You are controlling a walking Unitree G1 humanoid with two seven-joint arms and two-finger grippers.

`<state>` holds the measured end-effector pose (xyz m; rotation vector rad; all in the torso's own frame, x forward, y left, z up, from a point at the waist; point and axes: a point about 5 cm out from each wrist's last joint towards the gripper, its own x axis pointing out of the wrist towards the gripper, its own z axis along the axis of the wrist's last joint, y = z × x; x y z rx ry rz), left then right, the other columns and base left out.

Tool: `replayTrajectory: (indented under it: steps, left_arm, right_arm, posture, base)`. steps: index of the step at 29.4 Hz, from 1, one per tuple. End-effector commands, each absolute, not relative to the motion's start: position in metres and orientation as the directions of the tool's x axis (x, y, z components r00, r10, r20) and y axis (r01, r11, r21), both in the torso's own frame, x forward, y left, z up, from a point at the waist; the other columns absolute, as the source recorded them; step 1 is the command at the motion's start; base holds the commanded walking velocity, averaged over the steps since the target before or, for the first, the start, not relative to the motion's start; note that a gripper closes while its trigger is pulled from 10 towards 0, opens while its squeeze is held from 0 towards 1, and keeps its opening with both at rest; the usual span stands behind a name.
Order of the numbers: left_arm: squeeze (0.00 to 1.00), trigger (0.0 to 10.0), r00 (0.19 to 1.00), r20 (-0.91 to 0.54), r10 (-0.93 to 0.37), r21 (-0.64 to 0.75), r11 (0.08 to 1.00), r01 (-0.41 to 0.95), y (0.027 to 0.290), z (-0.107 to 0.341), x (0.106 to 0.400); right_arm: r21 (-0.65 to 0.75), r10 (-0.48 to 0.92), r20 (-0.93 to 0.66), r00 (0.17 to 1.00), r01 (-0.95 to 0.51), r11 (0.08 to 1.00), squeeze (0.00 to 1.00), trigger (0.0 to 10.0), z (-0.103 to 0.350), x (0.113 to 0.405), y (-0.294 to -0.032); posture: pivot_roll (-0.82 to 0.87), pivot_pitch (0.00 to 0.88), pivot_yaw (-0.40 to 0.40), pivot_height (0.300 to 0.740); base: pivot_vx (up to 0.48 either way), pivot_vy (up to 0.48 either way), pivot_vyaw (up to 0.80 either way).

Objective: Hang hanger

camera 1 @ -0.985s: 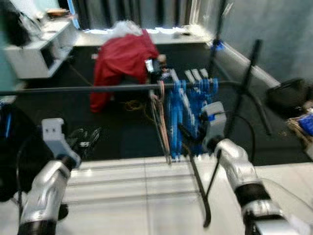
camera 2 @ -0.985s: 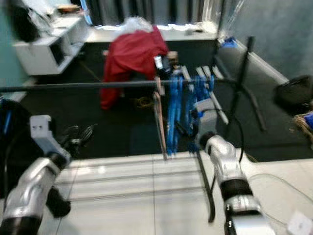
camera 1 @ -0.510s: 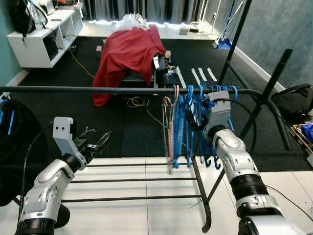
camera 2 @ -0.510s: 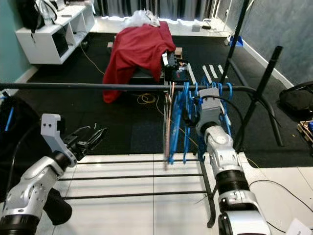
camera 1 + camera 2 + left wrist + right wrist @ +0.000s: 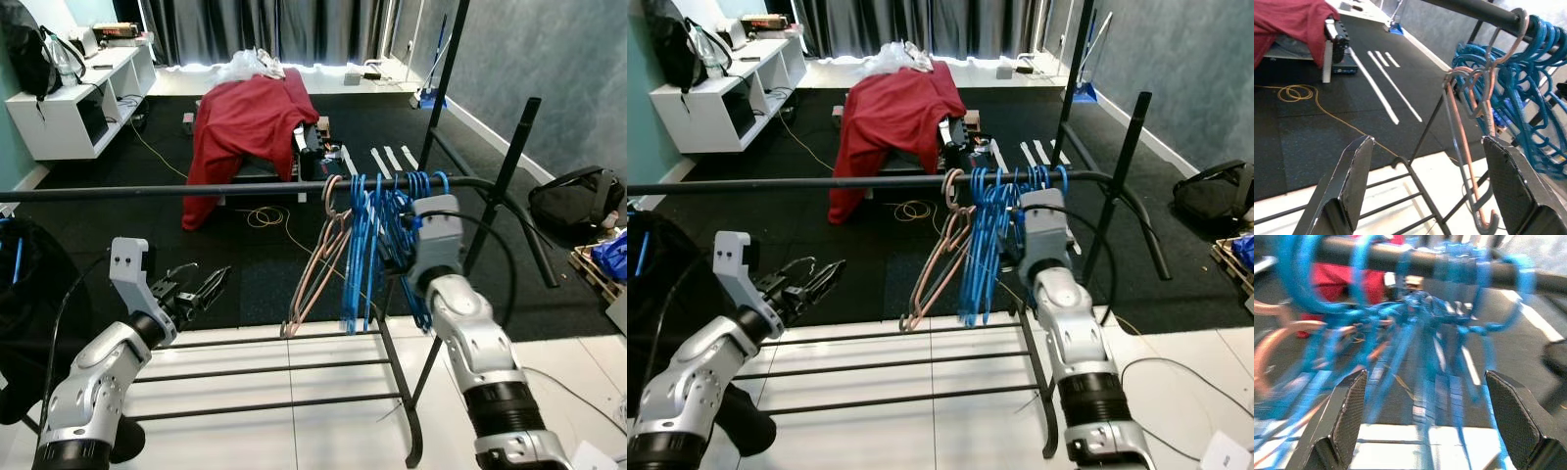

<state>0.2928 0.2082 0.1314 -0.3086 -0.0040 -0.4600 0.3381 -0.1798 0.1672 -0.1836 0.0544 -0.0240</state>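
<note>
A black rail (image 5: 196,188) runs across in front of me. On it hang several blue hangers (image 5: 377,245) in a bunch, with pink hangers (image 5: 318,264) at their left, swung out so their lower ends point left. My right gripper (image 5: 1425,377) is open right at the blue hangers, just below the rail, and the blurred blue hooks (image 5: 1415,308) fill the space ahead of its fingers. My left gripper (image 5: 201,289) is open and holds nothing, low and left of the pink hangers (image 5: 1469,147), well apart from them.
The rack's black base bars (image 5: 274,367) lie on the white floor below the rail, and its slanted post (image 5: 505,186) rises at the right. A red cloth (image 5: 250,117) covers furniture beyond. White shelves (image 5: 69,98) stand far left, a black bag (image 5: 578,196) far right.
The head camera has steadied and shifted. The pink hangers have swung from hanging straight down to slanting left. My right gripper stays at the blue hangers, and the left gripper has barely moved.
</note>
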Motion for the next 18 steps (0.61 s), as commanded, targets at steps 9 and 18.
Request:
replayTrajectory:
  steps: [9,18]
  left_arm:
    - [0.00,10.0,0.879,0.086,-0.468,-0.294,0.831,0.472,0.203,0.135,0.294]
    - [0.00,10.0,0.886,0.090,-0.455,-0.295,0.838,0.460,0.205,0.135,0.294]
  right_arm:
    - [-0.213,-0.089,-0.066,0.994,0.073,0.974,0.00,10.0,0.172,0.327,-0.194]
    - [-0.295,-0.093,-0.197,0.976,0.031,0.955,0.00,10.0,0.149,0.330,-0.207]
  posture:
    - [-0.07,0.013,-0.019,0.740]
    - [-0.06,0.012,-0.023,0.740]
  base:
    - [0.000,0.000,-0.17]
    - [0.000,0.000,0.00]
